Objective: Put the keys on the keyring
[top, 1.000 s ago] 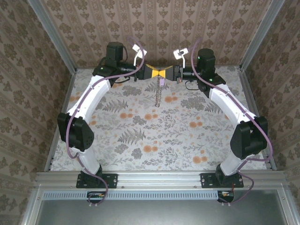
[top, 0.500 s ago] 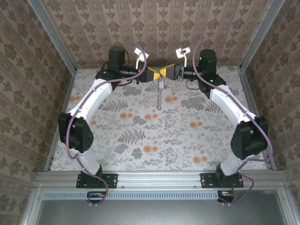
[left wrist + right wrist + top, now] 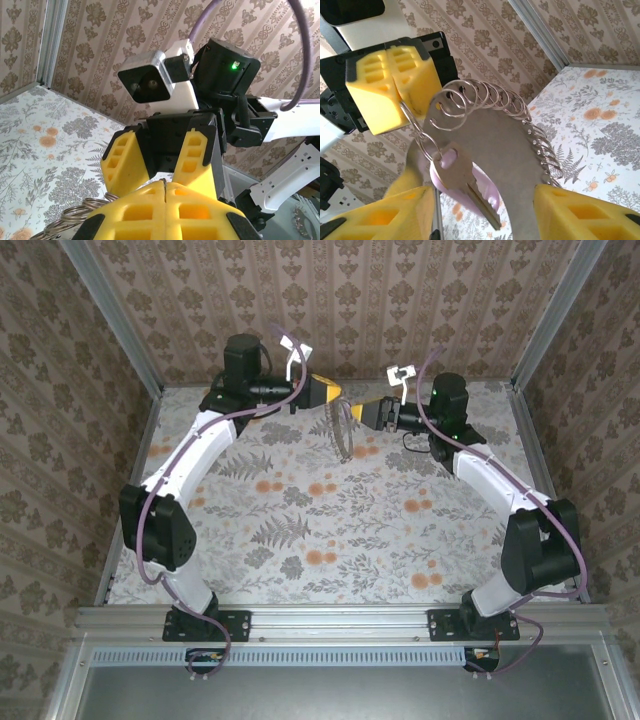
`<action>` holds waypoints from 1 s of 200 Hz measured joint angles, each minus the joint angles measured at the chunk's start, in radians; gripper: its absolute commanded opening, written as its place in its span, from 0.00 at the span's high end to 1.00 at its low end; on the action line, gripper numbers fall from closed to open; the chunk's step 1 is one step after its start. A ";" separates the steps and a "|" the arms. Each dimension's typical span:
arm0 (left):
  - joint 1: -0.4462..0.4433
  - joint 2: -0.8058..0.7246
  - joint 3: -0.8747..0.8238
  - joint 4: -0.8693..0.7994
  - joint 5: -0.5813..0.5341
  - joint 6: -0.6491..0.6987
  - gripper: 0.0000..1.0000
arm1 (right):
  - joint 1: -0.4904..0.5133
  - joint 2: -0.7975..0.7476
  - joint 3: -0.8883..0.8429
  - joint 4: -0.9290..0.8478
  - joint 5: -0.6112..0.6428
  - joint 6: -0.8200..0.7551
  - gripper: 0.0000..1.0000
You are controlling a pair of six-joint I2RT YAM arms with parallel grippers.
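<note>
**Left claw** (image 3: 326,392): yellow fingers pressed together, pinching one wire loop of the keyring (image 3: 340,433), raised over the far tabletop (image 3: 300,530).
**Keyring:** curved grey plate with separate wire loops threaded along its edge. Its lower end is hidden behind the right claw's finger in the right wrist view and cut off in the left wrist view.
**Key** (image 3: 462,180): lilac head, dangling from a loop beside the pinch, indistinct from above.
**Right claw** (image 3: 362,410): fingers apart, gripping nothing.

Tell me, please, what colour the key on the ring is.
Pale lilac head with silver-grey metal; the key shows best in the right wrist view.
</note>
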 measured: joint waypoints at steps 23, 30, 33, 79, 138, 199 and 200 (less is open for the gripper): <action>0.000 -0.001 0.000 0.010 0.000 -0.011 1.00 | 0.000 0.000 -0.013 0.032 0.002 0.015 0.38; 0.000 -0.001 0.000 0.013 0.000 -0.015 1.00 | 0.000 0.000 -0.013 0.037 0.002 0.017 0.37; 0.000 -0.001 0.000 0.014 0.000 -0.015 1.00 | 0.000 0.000 -0.013 0.041 0.002 0.019 0.37; -0.002 -0.001 0.000 0.033 0.009 -0.034 1.00 | 0.013 0.005 -0.006 0.069 -0.002 0.019 0.35; -0.004 -0.001 0.000 0.040 0.020 -0.046 1.00 | 0.035 0.010 0.007 0.077 -0.005 0.019 0.36; -0.013 -0.002 0.000 0.043 0.019 -0.048 1.00 | 0.055 0.034 0.048 0.072 -0.008 0.013 0.74; -0.013 -0.001 0.000 0.043 0.018 -0.048 1.00 | 0.056 0.034 0.048 0.073 -0.008 0.011 0.74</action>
